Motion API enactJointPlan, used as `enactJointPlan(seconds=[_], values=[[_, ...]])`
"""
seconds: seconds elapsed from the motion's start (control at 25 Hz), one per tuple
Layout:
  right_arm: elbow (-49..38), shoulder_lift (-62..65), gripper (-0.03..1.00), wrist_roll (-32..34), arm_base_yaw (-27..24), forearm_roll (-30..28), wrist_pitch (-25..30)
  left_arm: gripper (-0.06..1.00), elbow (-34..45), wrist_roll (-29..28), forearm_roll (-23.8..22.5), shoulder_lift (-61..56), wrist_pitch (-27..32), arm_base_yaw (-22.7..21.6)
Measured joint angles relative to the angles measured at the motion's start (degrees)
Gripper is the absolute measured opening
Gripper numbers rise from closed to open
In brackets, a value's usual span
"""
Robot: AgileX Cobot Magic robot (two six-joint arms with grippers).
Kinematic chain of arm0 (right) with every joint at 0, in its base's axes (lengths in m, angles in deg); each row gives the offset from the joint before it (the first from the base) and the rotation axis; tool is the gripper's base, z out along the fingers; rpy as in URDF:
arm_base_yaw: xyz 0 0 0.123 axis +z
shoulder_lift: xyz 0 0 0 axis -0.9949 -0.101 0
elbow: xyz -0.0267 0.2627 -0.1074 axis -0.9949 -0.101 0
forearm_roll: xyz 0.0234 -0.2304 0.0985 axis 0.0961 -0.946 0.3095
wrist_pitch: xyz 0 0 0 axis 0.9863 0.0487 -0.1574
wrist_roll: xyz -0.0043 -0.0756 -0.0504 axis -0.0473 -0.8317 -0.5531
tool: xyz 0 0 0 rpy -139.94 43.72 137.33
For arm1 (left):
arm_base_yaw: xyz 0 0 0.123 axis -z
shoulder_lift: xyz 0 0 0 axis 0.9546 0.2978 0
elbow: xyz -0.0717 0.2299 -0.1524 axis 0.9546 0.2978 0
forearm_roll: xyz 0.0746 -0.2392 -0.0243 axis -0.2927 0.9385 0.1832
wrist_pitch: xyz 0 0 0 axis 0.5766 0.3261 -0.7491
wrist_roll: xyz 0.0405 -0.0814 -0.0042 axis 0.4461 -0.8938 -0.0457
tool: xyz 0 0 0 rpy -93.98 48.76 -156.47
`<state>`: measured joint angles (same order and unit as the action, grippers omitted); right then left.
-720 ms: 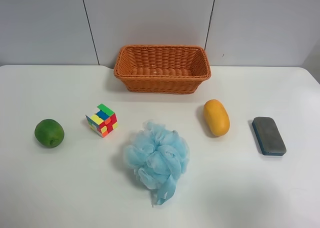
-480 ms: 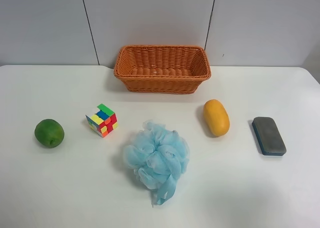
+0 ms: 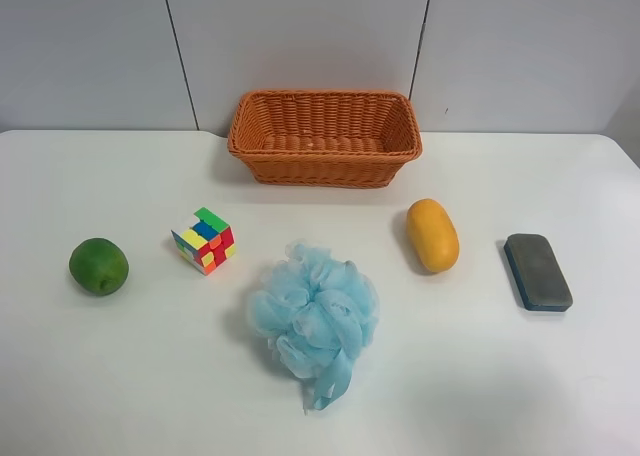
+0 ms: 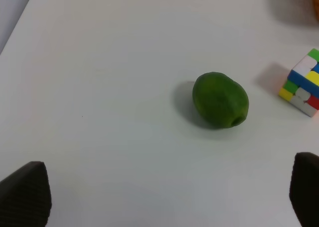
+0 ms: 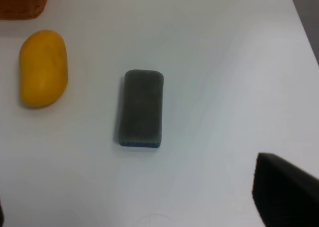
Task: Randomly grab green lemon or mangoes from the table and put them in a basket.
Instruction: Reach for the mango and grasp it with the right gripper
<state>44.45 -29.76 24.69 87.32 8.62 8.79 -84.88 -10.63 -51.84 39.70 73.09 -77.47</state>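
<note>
The green lemon (image 3: 98, 266) lies on the white table (image 3: 120, 376) at the exterior high view's left; it also shows in the left wrist view (image 4: 220, 100). The mango (image 3: 432, 235) lies right of centre and shows in the right wrist view (image 5: 43, 67). The wicker basket (image 3: 324, 136) stands at the back, empty. No arm shows in the exterior high view. My left gripper (image 4: 167, 189) is open and empty, its fingers (image 4: 25, 194) wide apart, short of the lemon. My right gripper (image 5: 144, 199) is open and empty, with one finger (image 5: 281, 189) in view, and the mango lies off to the side.
A colourful cube (image 3: 204, 240) sits beside the lemon, also seen in the left wrist view (image 4: 302, 83). A light blue bath pouf (image 3: 315, 317) lies at the centre front. A dark grey eraser block (image 3: 538, 271) lies right of the mango, also in the right wrist view (image 5: 142, 108).
</note>
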Motion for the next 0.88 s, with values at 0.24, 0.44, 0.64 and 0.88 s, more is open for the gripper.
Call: enactJointPlan(seconds=[0.24, 0.44, 0.64, 0.88], values=[[0.0, 0.0, 0.99, 0.0, 0.0, 0.0, 0.0, 0.95, 0.0, 0.0, 0.0, 0.0, 0.0, 0.0], [0.0, 0.0, 0.99, 0.0, 0.0, 0.0, 0.0, 0.95, 0.0, 0.0, 0.0, 0.0, 0.0, 0.0], [0.0, 0.0, 0.99, 0.0, 0.0, 0.0, 0.0, 0.95, 0.0, 0.0, 0.0, 0.0, 0.0, 0.0], [0.0, 0.0, 0.99, 0.0, 0.0, 0.0, 0.0, 0.95, 0.0, 0.0, 0.0, 0.0, 0.0, 0.0]])
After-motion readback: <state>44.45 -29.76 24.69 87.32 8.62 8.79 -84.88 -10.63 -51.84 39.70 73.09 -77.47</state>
